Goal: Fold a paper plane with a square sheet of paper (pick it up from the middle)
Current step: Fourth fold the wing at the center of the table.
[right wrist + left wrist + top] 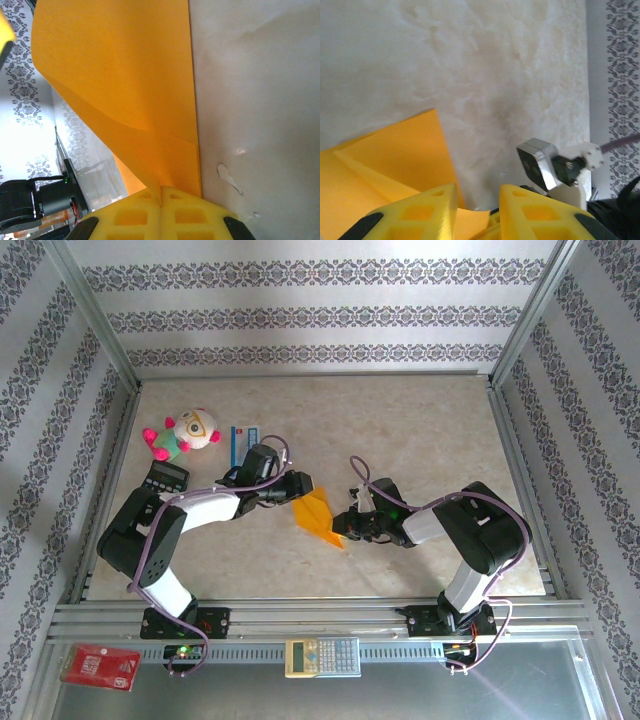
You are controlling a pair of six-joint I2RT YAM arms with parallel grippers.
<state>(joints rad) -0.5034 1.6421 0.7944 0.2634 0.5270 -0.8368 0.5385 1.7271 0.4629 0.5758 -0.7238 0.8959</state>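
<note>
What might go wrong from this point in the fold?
The right gripper pinches the orange paper by one edge while the sheet bows; a tug might tear it or add a stray crease. The left gripper has its jaws apart above the paper, so coming down there could shift the fold.

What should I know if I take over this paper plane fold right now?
Paper: middle of the table, creased and partly folded.
Right gripper: shut on the paper's edge, one layer curling up.
Left gripper: jaws apart at the paper's opposite side, not clamping.
Done: early folds. Left: remaining folds; no finished plane yet.
</note>
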